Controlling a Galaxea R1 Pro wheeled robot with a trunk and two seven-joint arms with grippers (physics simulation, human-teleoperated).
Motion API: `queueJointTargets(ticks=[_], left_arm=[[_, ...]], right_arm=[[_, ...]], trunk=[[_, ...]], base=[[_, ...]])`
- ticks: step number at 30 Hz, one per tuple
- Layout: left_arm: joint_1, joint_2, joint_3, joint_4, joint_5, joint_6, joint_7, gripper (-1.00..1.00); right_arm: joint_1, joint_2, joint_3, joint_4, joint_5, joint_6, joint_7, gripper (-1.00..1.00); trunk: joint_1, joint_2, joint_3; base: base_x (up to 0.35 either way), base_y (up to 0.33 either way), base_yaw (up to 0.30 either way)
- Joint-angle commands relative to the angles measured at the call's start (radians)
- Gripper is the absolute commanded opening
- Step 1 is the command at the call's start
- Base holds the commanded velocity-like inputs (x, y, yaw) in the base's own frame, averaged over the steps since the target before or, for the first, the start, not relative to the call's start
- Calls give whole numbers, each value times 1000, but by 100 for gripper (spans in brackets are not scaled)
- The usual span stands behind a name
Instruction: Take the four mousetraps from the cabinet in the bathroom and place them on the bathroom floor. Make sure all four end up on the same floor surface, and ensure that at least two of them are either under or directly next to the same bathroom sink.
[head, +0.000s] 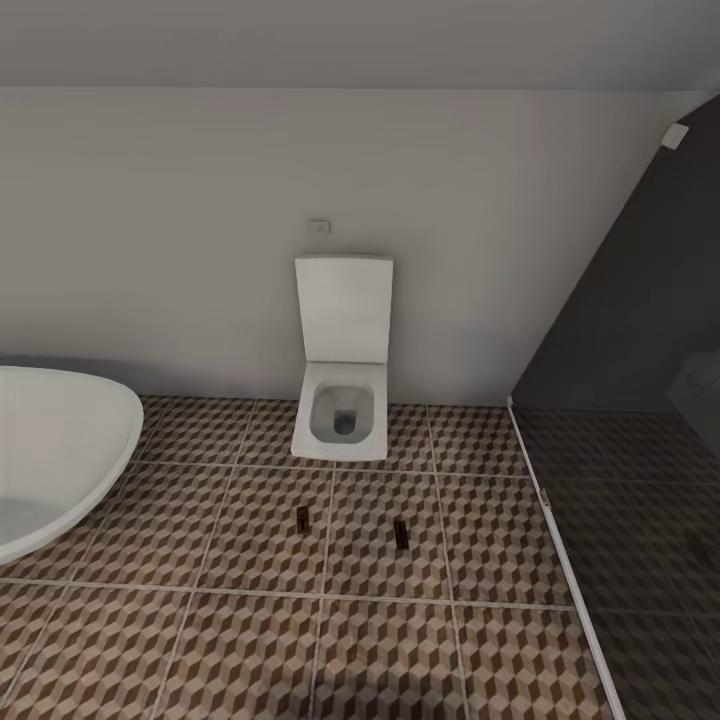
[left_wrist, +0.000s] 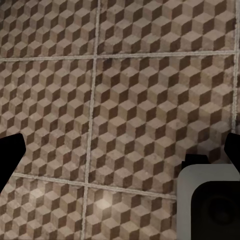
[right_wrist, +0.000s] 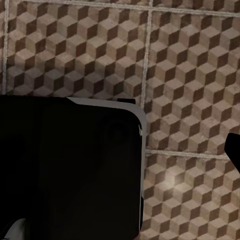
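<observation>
Bathroom floor: cube-patterned tile with light grout, seen in the head view and under both wrist cameras. Mousetraps, two on the floor: one and a second, small dark-and-tan pieces lying apart from each other on the tiles in front of the toilet, lid raised. White rounded basin or tub at the view's left edge; dark glass partition at the right. Left gripper: dark fingertips at the frame's two edges, set wide apart, bare tile between them, nothing held. Right gripper: one dark tip visible, the rest masked by a dark rounded body; whether it is released or clenched cannot be told. Both traps lie well away from either pair of jaws. Risk, as judged: no sink is plainly identifiable here, so the traps may count as not beside one; driving the base forward could also run over them.
</observation>
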Motion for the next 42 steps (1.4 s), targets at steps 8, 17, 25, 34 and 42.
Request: queueJointTargets(ticks=[8, 17, 25, 34, 42], left_arm=[[-1, 0, -9, 3, 3, -4, 4, 100], [-1, 0, -9, 3, 3, -4, 4, 100], [-1, 0, -9, 3, 3, -4, 4, 100], [-1, 0, -9, 3, 3, -4, 4, 100], [-1, -1, -9, 3, 3, -4, 4, 100]], right_arm=[[-1, 0, 2, 1, -4, -3, 4, 100], [-1, 0, 3, 1, -4, -3, 4, 100], [-1, 0, 2, 1, -4, -3, 4, 100], [-1, 0, 3, 1, -4, -3, 4, 100], [-1, 0, 2, 1, -4, -3, 4, 100]], trunk=[[0, -2, -1], [0, -2, -1], [0, -2, -1], [0, -2, -1], [0, -2, -1]], base=[[0, 0, 0], [0, 0, 0], [0, 0, 0], [0, 0, 0], [0, 0, 0]])
